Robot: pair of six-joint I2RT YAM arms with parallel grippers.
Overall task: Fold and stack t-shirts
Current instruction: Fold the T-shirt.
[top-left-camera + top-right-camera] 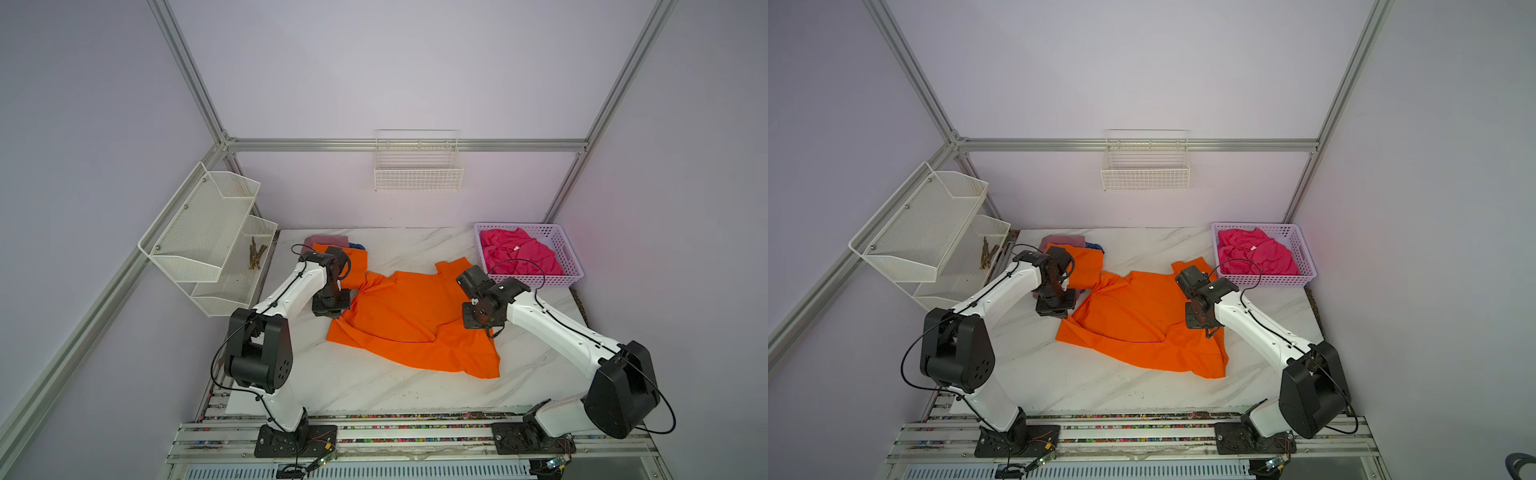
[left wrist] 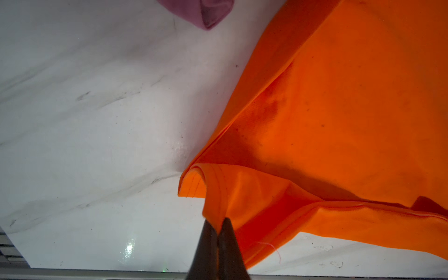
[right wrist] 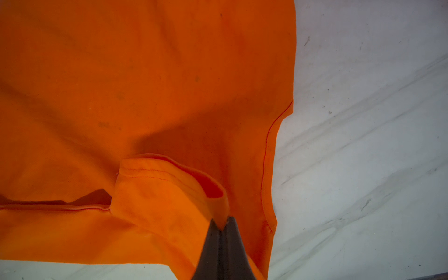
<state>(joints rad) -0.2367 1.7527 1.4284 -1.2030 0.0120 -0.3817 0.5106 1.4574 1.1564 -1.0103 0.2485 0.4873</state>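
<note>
Left pincer (image 2: 219, 229), right pincer (image 3: 221, 226) pinching orange shirt (image 1: 407, 316) (basket (image 1: 536, 281) beyond)

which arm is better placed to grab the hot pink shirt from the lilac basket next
Right, likely: the right claw pinches the spread orange cloth t-shirt on the side nearest the lilac plastic basket; the left claw grips the far edge.

Couldn't read any text, brand, number or sign anywhere in these shots. The only label-ish thing was a tiny white tag (image 1: 516, 248) on the hot pink t-shirt (image 1: 524, 262), which sat in the basket (image 1: 536, 281) at the far right corner of the tabletop (image 1: 374, 395). It was way too small to make anything out on it.
</note>
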